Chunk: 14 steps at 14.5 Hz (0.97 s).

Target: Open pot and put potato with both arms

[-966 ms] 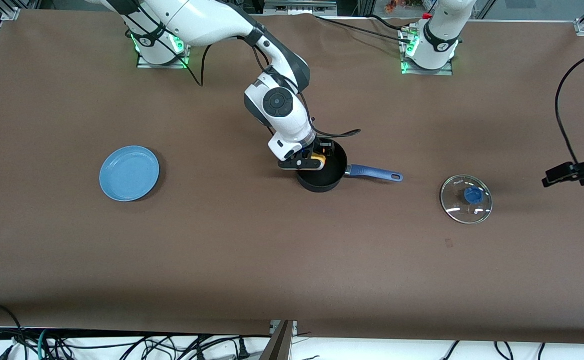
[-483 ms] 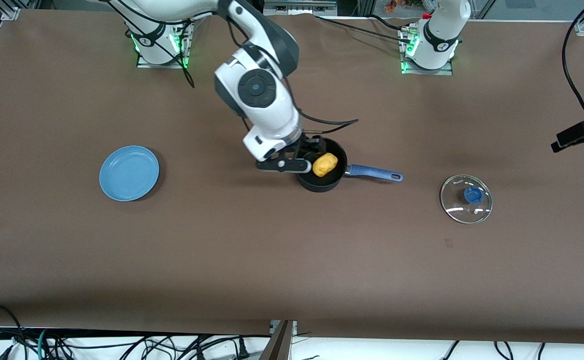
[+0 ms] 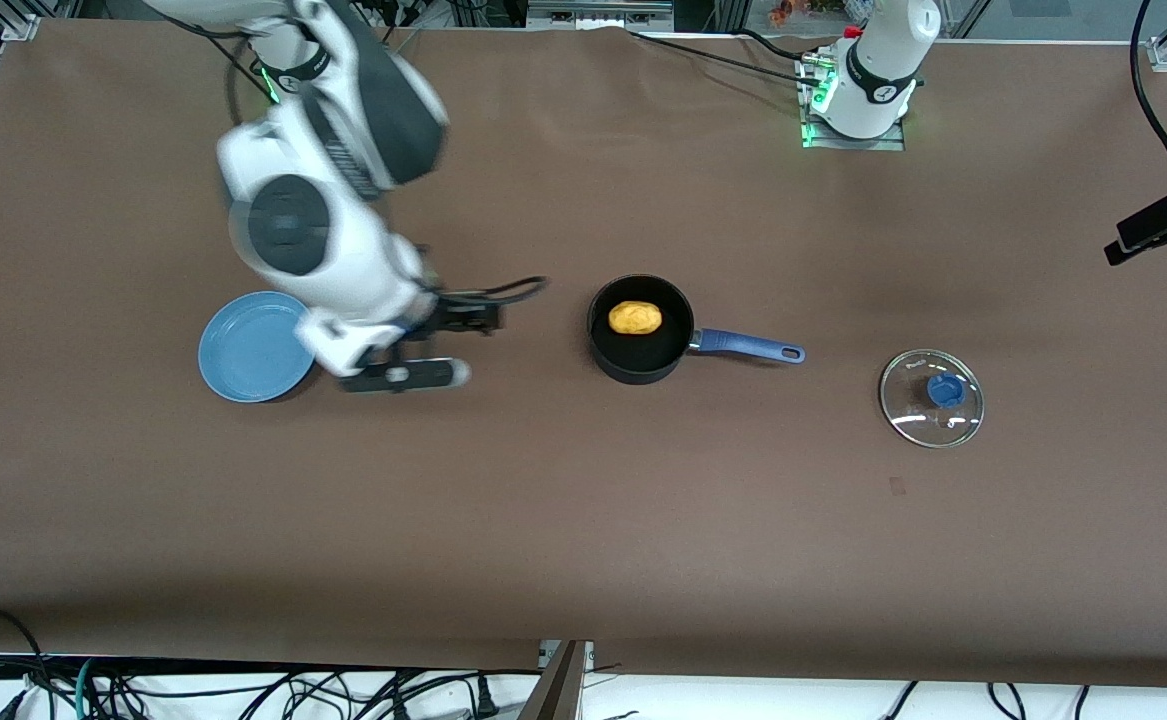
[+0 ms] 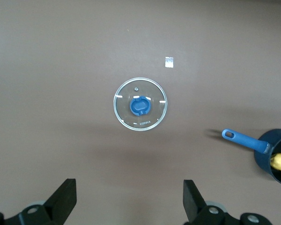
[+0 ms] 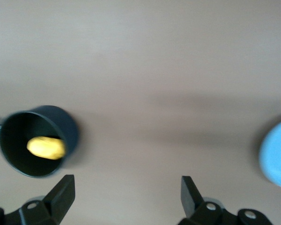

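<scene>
Clearing away looks like the step in hand: the right tool [image 3: 413, 350], fingers spread wide and carrying nothing, is hanging over the surface [image 3: 543, 520] beside the blue plate [image 3: 253, 350]; it should be rising clear without sweeping the plate. The potato [image 3: 635, 318] is lying inside the pot [image 3: 643, 362]. The lid [image 3: 931, 397] is resting toward the left arm's end, where the left tool [image 4: 129, 201] is hovering over it, equally wide and empty.

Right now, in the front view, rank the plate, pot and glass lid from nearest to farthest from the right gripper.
1. Light-blue plate, just beside the right gripper, toward the right arm's end.
2. Pot, mid-table, holding the potato.
3. Glass lid, toward the left arm's end.
</scene>
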Motion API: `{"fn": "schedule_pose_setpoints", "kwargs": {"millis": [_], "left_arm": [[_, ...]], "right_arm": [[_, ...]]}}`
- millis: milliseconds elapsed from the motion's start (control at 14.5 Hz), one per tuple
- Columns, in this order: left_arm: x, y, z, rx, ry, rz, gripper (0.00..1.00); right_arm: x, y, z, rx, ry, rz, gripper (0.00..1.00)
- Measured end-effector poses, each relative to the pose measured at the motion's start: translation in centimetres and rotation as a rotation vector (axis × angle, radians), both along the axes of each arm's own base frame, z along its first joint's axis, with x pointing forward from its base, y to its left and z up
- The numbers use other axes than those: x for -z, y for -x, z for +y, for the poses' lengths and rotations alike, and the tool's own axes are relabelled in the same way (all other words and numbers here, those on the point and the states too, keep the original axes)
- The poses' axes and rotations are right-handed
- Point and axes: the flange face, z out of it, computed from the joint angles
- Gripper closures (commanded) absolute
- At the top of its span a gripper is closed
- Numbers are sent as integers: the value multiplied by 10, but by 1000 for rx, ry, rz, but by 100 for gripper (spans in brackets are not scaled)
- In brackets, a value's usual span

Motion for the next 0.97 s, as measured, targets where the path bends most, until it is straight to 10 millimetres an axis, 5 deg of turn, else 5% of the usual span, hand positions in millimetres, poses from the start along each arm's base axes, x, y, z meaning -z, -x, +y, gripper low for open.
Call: {"fn": "schedule_pose_setpoints", "kwargs": {"millis": [345,621,759,966], "left_arm": [[-3,0,-11,17,0,-5,0],[-4,-1,-18,25,17,-9,0],[-6,-2,-25,35,25,-12,0],[-13,-3,-29,44,26,-29,0]], "right_arm": [[-47,-11,-130,-104,81,3,0],[-78,5,-232,-119,73,-3,0],[-90,26,-256,-99,79,-2,0],[-115,50,-254,-105,101,-44,0]]}}
